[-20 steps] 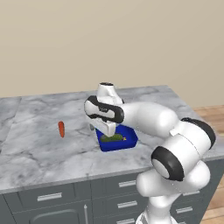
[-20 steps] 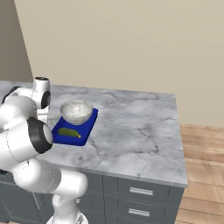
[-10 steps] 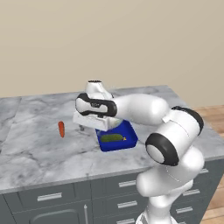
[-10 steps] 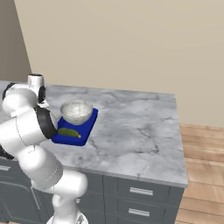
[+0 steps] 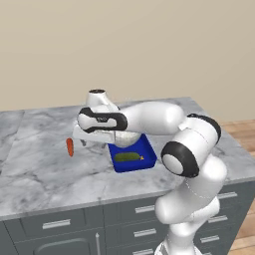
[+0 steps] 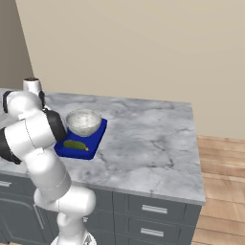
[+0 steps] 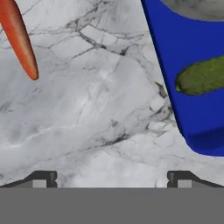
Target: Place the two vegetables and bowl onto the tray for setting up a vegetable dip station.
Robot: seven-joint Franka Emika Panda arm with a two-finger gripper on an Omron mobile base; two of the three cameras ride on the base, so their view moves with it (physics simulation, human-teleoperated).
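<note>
Left base view is showing us two of the three items already sitting in the tray (image 5: 147,149): the green cucumber (image 5: 127,157) is lying along its near end, and the bowl (image 6: 83,122), seen best from the right base view, is resting at its far end. We are judging the job roughly two-thirds done, with only the carrot (image 5: 69,147) left to fetch. It is lying on the marble counter (image 5: 45,169), well apart from the tray, to its left in this view.

We are holding the gripper (image 5: 83,143) between the tray and the carrot, above bare marble. In the hand view its two fingertips (image 7: 43,178) are standing wide apart with nothing between them.

Several things are staying unclear to us. In the left base view the arm is covering most of the bowl. In the hand view the carrot is cut off at the top edge, the cucumber at the right edge, and only a grey sliver of the bowl is peeking in.
</note>
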